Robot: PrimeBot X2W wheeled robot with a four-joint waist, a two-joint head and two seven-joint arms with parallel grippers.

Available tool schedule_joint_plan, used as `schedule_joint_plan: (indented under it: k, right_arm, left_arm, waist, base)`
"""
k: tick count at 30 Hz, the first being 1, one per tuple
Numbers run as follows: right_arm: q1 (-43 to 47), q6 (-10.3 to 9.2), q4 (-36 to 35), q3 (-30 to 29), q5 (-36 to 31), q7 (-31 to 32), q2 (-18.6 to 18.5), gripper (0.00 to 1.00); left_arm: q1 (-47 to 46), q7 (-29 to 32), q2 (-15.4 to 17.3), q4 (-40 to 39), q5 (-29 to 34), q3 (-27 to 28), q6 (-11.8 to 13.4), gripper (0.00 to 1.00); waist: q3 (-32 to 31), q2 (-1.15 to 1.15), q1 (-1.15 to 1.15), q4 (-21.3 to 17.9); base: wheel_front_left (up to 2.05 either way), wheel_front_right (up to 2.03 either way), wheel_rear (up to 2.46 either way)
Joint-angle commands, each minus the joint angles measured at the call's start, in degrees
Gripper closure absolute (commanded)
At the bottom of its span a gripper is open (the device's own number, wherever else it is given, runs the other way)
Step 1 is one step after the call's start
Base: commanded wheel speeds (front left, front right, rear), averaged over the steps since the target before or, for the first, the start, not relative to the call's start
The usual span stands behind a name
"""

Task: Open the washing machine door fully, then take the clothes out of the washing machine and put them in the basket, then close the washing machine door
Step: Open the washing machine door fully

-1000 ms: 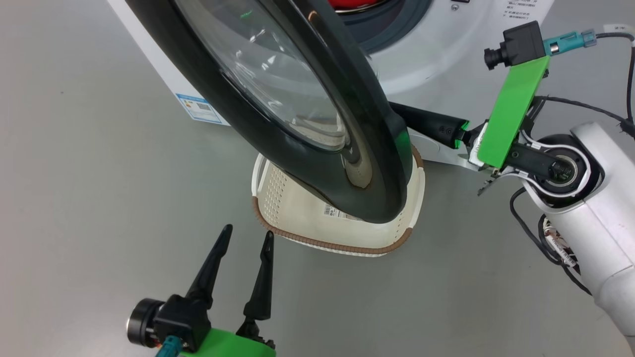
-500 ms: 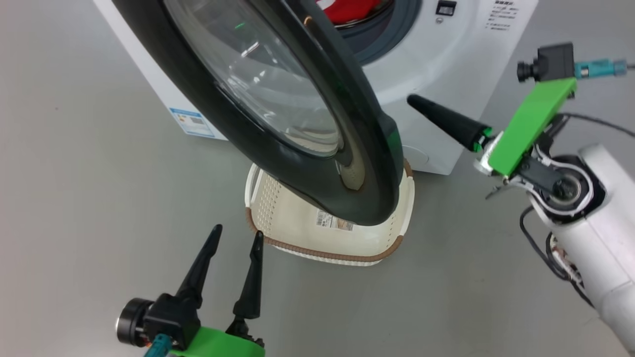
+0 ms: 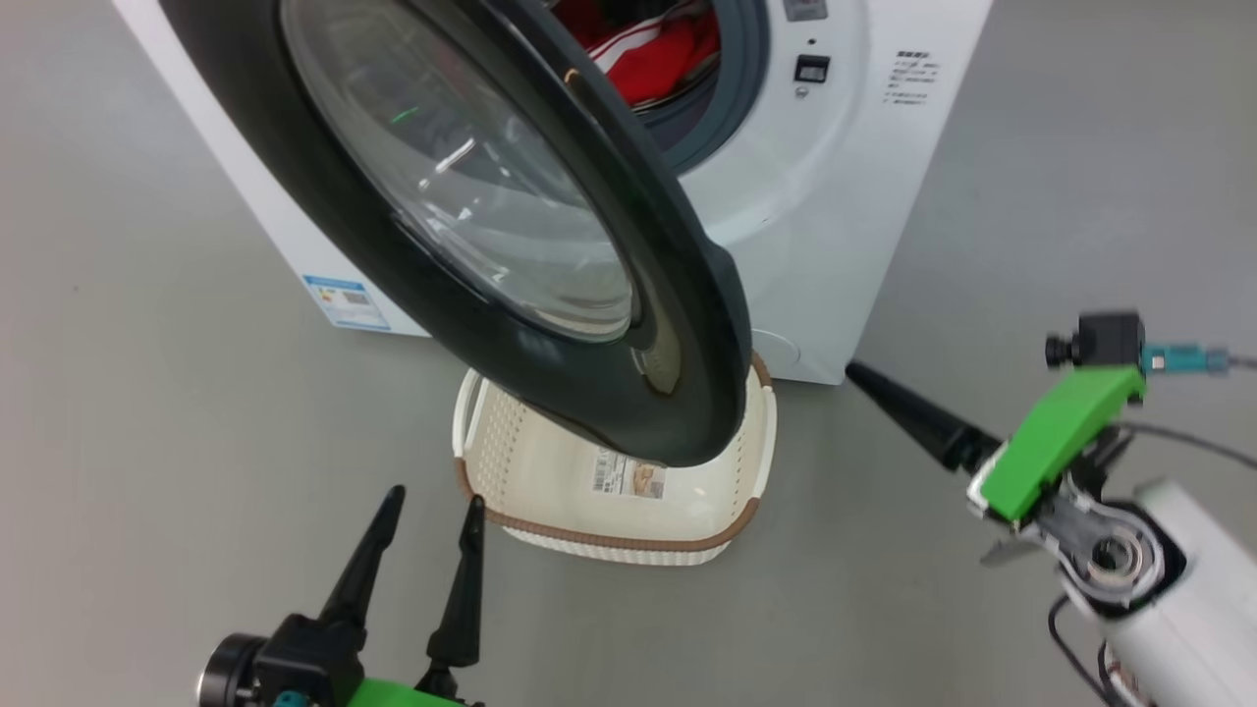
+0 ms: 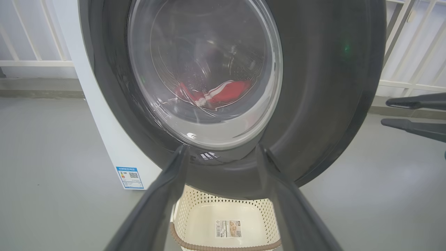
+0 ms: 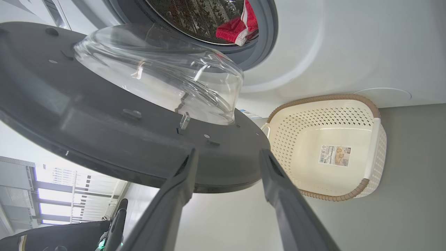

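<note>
The washing machine door (image 3: 471, 216) stands swung out from the washing machine (image 3: 815, 216), its lower rim crossing the basket (image 3: 589, 535) in the head view. It is open, though to my eye not fully. The clothes (image 3: 653, 54) (red with white trim) lie in the drum (image 5: 195, 17), and the basket is empty. The right gripper (image 5: 228, 155) sits off the door's free edge, fingers apart and holding nothing. The left gripper (image 3: 434, 497) hovers before the basket, fingers likewise apart. The opening step is in hand. Next the door's edge needs a push to swing it clear of the basket — then comes a reach into the drum.
</note>
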Motion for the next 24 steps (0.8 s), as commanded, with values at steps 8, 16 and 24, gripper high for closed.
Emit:
schedule_joint_plan:
  k: [8,16,24]
  right_arm:
    - [6.50,0.44,-1.89,0.67,-0.74,-5.00,-1.84,0.00]
    - [10.87,0.44,-1.03,1.87,-3.73,-12.24,-3.77,0.00]
    - [13.76,0.44,1.94,5.00,-8.98,-23.43,-5.92,0.00]
  left_arm:
    - [1.35,-0.45,0.55,-1.07,1.52,3.82,-0.82,0.00]
    - [1.55,-0.45,0.55,-0.65,1.90,5.60,-1.22,0.00]
    - [1.76,-0.45,0.55,-0.31,2.03,6.56,-1.33,0.00]
  waist:
    - [-1.67,0.00,0.00,-2.55]
    - [-1.75,0.00,0.00,-3.72]
    - [-1.86,0.00,0.00,-4.49]
  base:
    - [0.00,0.00,0.00]
    - [0.00,0.00,0.00]
    - [0.00,0.00,0.00]
